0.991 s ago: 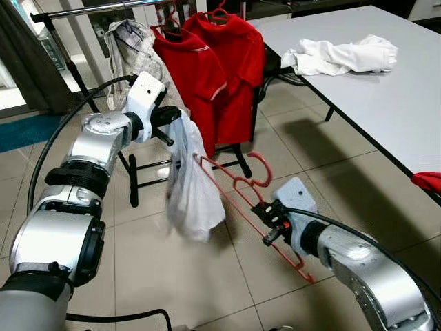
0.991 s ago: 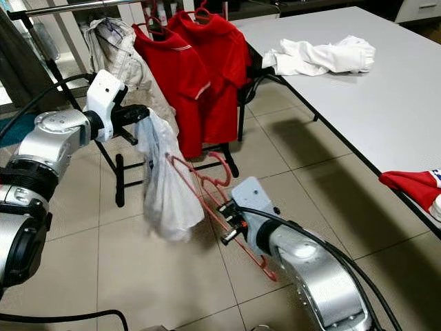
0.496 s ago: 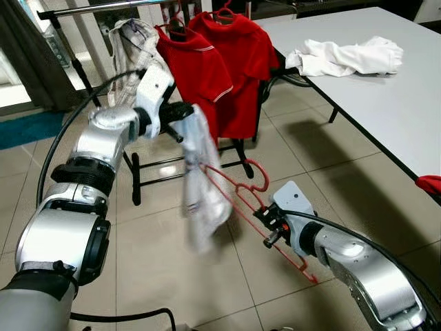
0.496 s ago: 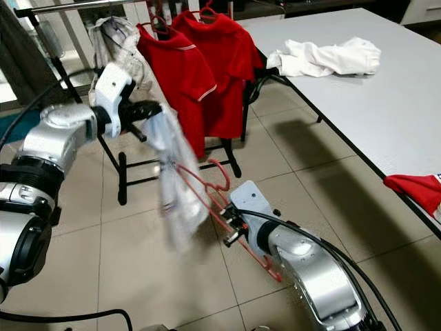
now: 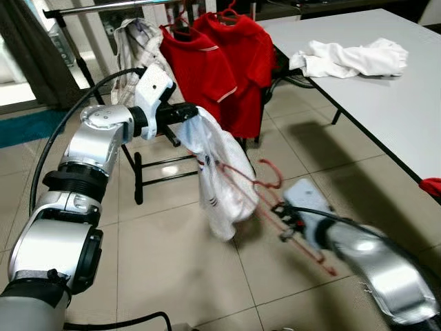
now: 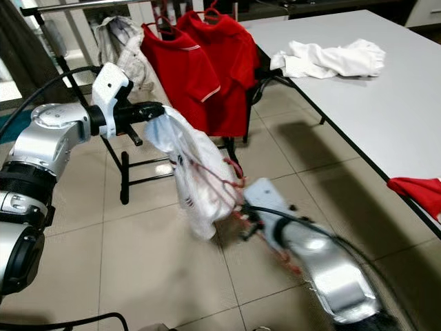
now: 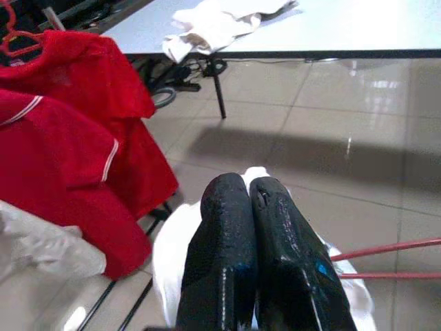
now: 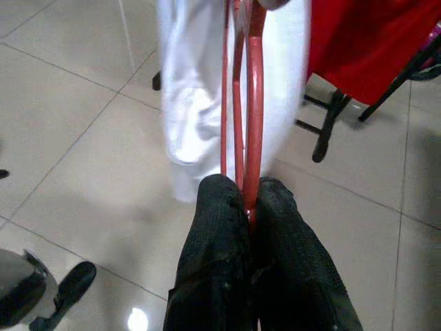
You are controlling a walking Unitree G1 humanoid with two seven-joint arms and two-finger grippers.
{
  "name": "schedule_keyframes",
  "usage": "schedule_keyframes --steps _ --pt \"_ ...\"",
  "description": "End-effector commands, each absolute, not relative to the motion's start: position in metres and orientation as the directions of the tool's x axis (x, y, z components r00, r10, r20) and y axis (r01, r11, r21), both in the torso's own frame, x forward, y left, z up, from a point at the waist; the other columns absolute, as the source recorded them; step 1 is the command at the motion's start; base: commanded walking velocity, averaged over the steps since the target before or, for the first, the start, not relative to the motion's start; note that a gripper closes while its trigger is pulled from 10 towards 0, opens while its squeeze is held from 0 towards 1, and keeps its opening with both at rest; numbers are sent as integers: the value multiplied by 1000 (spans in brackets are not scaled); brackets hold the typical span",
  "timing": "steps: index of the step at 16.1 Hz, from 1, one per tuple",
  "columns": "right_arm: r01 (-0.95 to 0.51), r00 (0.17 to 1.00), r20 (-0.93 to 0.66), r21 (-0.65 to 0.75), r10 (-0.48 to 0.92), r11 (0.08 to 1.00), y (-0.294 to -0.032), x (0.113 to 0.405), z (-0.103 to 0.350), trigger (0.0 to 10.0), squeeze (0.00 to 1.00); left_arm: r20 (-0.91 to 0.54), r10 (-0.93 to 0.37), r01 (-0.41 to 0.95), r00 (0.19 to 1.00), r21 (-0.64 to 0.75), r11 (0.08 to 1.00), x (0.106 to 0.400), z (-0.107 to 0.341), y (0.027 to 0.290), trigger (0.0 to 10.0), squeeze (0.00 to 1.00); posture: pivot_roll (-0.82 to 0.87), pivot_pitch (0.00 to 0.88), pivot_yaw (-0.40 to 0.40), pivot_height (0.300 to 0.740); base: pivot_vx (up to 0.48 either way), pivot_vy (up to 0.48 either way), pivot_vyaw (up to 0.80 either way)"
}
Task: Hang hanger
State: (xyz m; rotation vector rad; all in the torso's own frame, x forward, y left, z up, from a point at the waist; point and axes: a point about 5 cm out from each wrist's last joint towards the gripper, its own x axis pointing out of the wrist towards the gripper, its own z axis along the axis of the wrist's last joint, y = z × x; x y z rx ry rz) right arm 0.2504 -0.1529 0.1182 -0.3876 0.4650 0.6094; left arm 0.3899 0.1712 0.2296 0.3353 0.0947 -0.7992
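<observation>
Left gripper (image 7: 249, 227): your jaws are pressed together on a fold of the white shirt (image 5: 220, 172), holding its top up at about the height of the red shirts' hems.

Right gripper (image 8: 242, 227): your jaws pinch the hanger (image 5: 265, 200) near the middle of its lower bar; this arm is blurred in the head views, so read its pose loosely.

Hanger: you have it low over the floor, between your two arms. Its long axis slants up and away from your right jaws toward the left ones, with the far end at the white shirt. The hook (image 5: 274, 174) stands up about midway along, clear of the cloth.

Shirt on hanger: it is not yet threaded; whether the tip of the far end sits inside the cloth at all you cannot tell.

Rail (image 5: 103, 6): it runs high at the back, beyond and above your left gripper, with two red shirts (image 5: 207, 65) and a pale garment (image 5: 138, 41) already hung.

Key relation: the hook lies well below the rail and nearer you. It has to travel up and forward, and your left arm is the nearer one to the rail.

Table (image 5: 386, 96): it stands off to your right with a white heap (image 5: 348, 56) on it, apart from the work.
</observation>
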Motion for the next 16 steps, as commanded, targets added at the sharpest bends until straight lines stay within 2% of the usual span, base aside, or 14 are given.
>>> schedule_keyframes --steps 1,4,11,16 --pt "-669 697 -495 -189 518 719 -151 245 128 10000 0 -192 -674 698 713 278 660 392 239 172 0 0 -75 37 85 740 0 0 0" --pt "-702 663 -522 -185 537 688 -161 235 138 10000 0 -176 -688 707 704 270 654 394 243 161 0 0 -86 48 90 740 0 0 0" --pt "-678 645 -597 -159 477 718 -144 240 113 10000 0 -106 -754 753 648 233 615 387 264 148 0 0 -81 49 80 740 0 0 0" --pt "-560 712 -607 -187 353 807 -147 260 102 10000 0 -138 -772 779 621 226 586 376 267 149 0 0 -71 54 74 740 0 0 0"
